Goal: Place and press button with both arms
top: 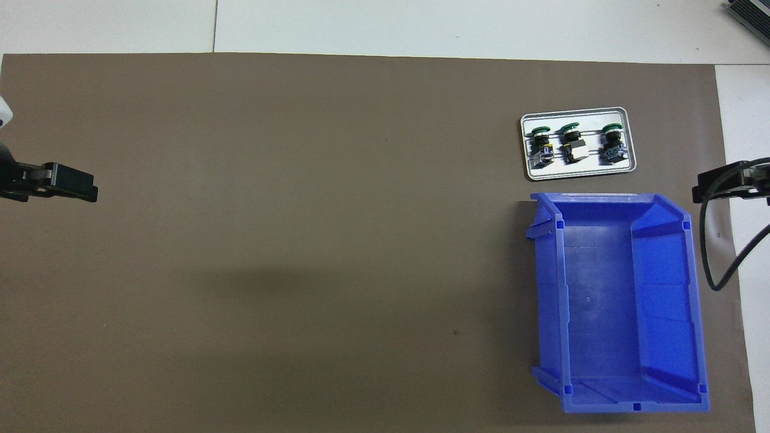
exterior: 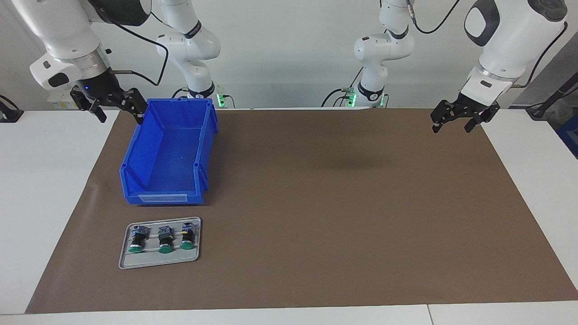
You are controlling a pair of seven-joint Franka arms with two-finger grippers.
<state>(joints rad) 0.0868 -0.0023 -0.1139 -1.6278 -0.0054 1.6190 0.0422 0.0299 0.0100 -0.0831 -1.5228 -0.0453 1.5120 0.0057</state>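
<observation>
White counter (exterior: 36,189) under a wide brown mat (exterior: 343,212), pale wall up top. Blue bin (exterior: 169,153) toward the right arm's end of the mat, nothing in it. Just beside the bin and farther from the robots, a small grey tray (exterior: 159,263) — three green-capped buttons in a row on it, caps pointing away from the robots. Middle button (exterior: 165,239) lying untouched. Left pincer (exterior: 454,123) hanging over the mat's edge at the left arm's end, fingers apart, gripping nothing. Right pincer (exterior: 119,113) up by the bin's corner on the tray side — fingers spread too, nothing held.
</observation>
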